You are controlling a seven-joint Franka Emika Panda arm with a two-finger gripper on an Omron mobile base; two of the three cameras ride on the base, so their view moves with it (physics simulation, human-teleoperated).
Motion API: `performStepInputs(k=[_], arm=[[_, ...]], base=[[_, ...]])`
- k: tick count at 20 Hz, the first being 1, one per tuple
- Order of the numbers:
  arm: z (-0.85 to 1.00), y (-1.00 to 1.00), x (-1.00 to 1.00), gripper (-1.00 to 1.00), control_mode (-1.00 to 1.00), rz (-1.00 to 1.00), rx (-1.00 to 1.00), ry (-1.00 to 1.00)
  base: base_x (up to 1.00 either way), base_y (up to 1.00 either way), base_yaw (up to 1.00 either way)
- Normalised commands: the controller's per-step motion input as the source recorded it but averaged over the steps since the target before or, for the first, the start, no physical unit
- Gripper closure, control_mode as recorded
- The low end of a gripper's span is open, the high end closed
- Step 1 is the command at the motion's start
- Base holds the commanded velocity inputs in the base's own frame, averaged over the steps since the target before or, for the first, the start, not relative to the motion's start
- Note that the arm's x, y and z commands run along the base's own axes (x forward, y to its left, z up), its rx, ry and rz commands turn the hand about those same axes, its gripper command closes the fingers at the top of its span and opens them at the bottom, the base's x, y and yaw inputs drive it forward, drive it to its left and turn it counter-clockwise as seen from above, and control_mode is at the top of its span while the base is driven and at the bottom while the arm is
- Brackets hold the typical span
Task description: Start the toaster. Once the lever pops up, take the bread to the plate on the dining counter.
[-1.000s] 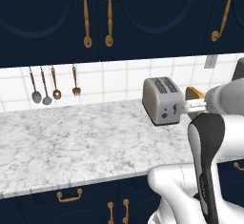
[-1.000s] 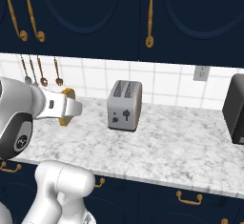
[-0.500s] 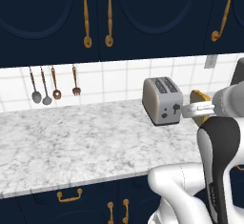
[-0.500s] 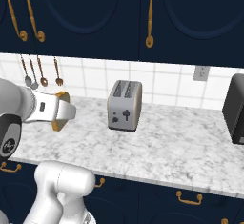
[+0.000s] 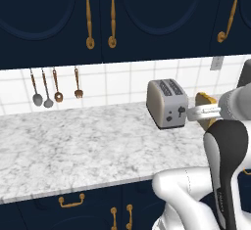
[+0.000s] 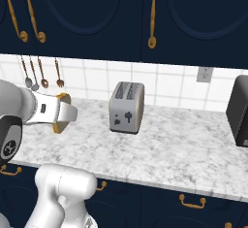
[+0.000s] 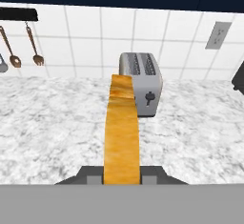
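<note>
Gripper point(image 7: 122, 178) at bottom centre of the hand view, clamped on the bread point(image 7: 122, 132), golden-brown slice reaching up the frame toward the toaster point(image 7: 141, 82). Toaster upright on the marble counter point(image 5: 73, 146), right of centre in the left base view, both slots empty, dark lever point(image 5: 181, 110) on the narrow end face. Bread in the air at the right edge there, just beside the toaster. Utensils point(image 5: 54, 89) hanging on the tiled wall, upper left.
</note>
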Motion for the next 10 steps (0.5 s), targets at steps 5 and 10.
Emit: performStepInputs(k=[5,10], arm=[[0.0,0.0,0.0,1.0,1.0,0.0,0.0,0.0],[0.0,0.0,0.0,1.0,1.0,0.0,0.0,0.0]], base=[[-0.48,0.02,0.11],[-0.67,0.14,0.68]])
